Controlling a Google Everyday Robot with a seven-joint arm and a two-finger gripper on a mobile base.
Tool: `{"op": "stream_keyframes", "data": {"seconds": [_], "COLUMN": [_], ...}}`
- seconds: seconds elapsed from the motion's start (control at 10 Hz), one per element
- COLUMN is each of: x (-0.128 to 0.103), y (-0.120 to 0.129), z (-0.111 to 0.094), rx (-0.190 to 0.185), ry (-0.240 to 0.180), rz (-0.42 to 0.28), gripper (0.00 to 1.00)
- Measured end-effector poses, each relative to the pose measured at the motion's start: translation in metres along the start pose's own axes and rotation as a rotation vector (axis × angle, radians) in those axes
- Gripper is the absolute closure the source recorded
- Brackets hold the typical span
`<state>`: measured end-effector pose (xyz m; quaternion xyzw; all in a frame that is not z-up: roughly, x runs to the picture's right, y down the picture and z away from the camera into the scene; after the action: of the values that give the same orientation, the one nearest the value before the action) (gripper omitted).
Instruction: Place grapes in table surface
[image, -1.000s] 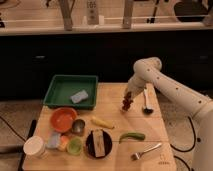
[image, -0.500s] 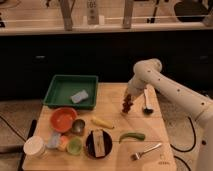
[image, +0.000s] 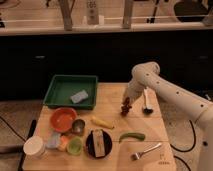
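Grapes (image: 126, 106), a small bunch of dark red-purple round berries, hang from the end effector (image: 128, 99), which is clenched on the top of the bunch at the tip of the white robot arm (image: 165, 89) reaching in from the right. The grapes dangle low over the light tan wooden table (image: 109, 104), at its right-centre; I cannot tell whether the lowest berries touch the wood. Just to the right of the bunch lies a black ladle-like utensil (image: 146, 103) on the table. In front of the grapes, towards the camera, a yellow banana-like piece (image: 102, 122) lies near, and a curved green pepper (image: 132, 136) lies a little further forward. A silver metal fork (image: 146, 151) rests near the front right edge. A round black plate (image: 90, 145) carrying a brown slab sits beside the pepper, to its left. Further left stand a round orange bowl (image: 63, 119) and a white cup (image: 34, 147). A rectangular green plastic tray (image: 60, 87) holding a grey-blue sponge (image: 79, 96) sits at the back left corner.
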<state>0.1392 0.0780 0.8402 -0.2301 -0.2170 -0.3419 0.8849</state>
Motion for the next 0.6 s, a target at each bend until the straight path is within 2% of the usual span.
{"op": "stream_keyframes", "data": {"seconds": [0.6], "x": [-0.0059], "y": [0.0069], "z": [0.0098], "rx": [-0.003], "ry": [-0.015], "rz": [-0.032], "gripper": [1.00]}}
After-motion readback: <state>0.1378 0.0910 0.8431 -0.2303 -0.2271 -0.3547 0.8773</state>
